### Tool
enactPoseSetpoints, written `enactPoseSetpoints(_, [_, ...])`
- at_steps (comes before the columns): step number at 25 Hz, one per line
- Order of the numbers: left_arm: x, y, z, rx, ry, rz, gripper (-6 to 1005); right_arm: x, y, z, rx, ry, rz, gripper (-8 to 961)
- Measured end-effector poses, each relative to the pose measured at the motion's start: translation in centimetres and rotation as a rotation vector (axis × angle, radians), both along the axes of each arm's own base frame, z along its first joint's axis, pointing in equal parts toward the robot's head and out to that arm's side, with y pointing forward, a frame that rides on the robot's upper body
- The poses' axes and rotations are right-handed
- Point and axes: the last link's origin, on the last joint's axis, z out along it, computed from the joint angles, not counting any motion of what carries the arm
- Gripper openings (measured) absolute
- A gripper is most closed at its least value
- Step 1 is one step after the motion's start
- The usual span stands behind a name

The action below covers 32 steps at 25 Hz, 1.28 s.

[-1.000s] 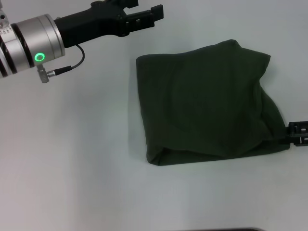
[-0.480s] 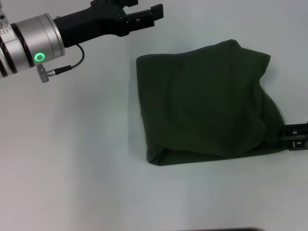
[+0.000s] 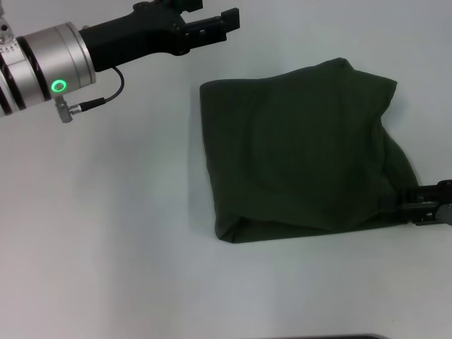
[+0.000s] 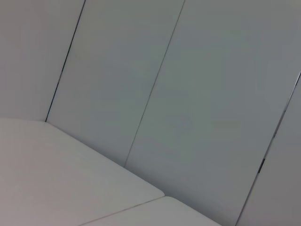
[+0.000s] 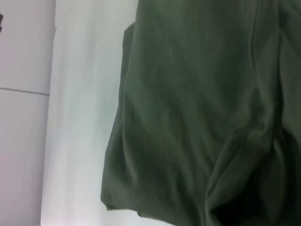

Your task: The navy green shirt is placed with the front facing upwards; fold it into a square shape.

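Observation:
The navy green shirt [image 3: 304, 155] lies folded into a rough, slightly skewed square right of the table's middle. Only plain green cloth shows on top. Its lower edge bulges and its near right corner is bunched. My right gripper [image 3: 406, 206] reaches in low from the right edge and meets that bunched corner. The right wrist view is filled with the shirt [image 5: 197, 113] seen close up, creased and folded. My left gripper [image 3: 215, 25] hangs raised at the upper left, well clear of the cloth and holding nothing.
A plain white table [image 3: 106, 233] carries the shirt. The left wrist view shows only grey wall panels [image 4: 188, 94] and a far corner of the table [image 4: 56, 179]. A dark strip runs along the near edge [image 3: 332, 337].
My right gripper has slid leftward and slightly nearer, from beside the shirt's right edge onto its near right corner. The left arm and the shirt's outline have stayed put.

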Motion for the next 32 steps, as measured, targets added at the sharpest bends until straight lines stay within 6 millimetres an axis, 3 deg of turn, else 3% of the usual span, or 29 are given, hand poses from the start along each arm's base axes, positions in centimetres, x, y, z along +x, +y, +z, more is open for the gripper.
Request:
enactPoseSetpoints(25, [-0.14,-0.07,-0.17,0.001,0.005,-0.004,913,0.16,0.92,0.17,0.037,-0.001,-0.081,761])
enactPoseSetpoints(32, [-0.13,-0.07,-0.17,0.003,0.007,-0.006,912,0.19,0.97,0.00,0.017,-0.007,-0.115,625])
